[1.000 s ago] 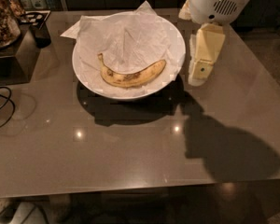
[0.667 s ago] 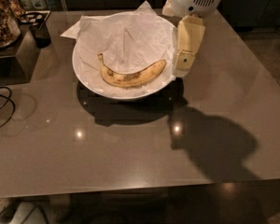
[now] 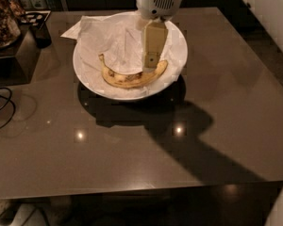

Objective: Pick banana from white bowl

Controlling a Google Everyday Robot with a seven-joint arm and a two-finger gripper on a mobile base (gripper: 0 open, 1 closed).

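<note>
The banana [image 3: 127, 79], yellow with brown spots, lies curved in the front part of the white bowl [image 3: 83, 81], on the crumpled white paper [image 3: 108, 36] that lines it. The bowl stands at the back middle of the dark table [image 3: 132, 149]. My gripper [image 3: 151, 66], cream-coloured under a white wrist housing, hangs down over the bowl. Its tip is just above the right half of the banana and covers a small part of it.
A dark cup [image 3: 40, 32] stands left of the bowl. A dark box [image 3: 14, 55] with a heap of items [image 3: 2, 18] on it sits at the table's left edge, with black cables [image 3: 2, 107] beside it. The arm's shadow falls across the table's right front.
My gripper has moved left from beside the bowl's right rim to over the bowl, above the banana. The camera's view has not shifted. The banana and bowl have not moved.
</note>
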